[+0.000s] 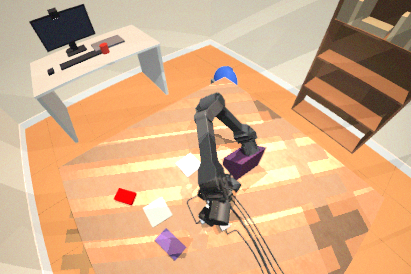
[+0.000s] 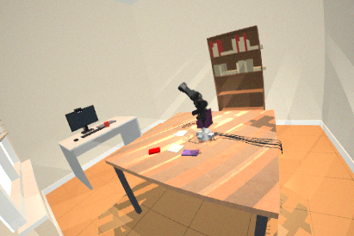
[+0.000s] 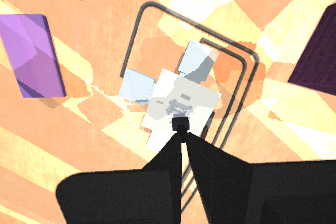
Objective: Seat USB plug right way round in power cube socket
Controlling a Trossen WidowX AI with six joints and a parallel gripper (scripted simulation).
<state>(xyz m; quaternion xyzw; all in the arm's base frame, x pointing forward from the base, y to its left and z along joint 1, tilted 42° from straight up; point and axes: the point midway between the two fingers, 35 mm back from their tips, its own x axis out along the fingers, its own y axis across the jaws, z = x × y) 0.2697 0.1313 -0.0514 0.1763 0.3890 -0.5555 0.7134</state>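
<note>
The white power cube [image 3: 201, 95] [image 2: 204, 135] stands on the table with pale plugs [image 3: 138, 86] [image 3: 197, 59] at its sides; in the top view the arm mostly covers it. My gripper [image 3: 182, 137] points down over the cube, shut on the small dark USB plug [image 3: 180, 123]. The plug's body shows just beyond the fingertips, over the lower part of the cube's top. Small slots and grey marks show on the top beside it. The plug's metal end is hidden, so I cannot tell how deep it sits, whether it is in the socket, or which way round it is.
Dark cables [image 1: 251, 236] [image 2: 246, 139] [image 3: 194, 19] loop around the cube and run off. A dark purple block [image 1: 243, 162] [image 3: 324, 55] is near the arm's base. A lilac block [image 1: 170, 244] [image 2: 190, 152] [image 3: 36, 55], a red block [image 1: 125, 196] [image 2: 154, 151] and white pads [image 1: 158, 212] [image 1: 189, 164] lie around.
</note>
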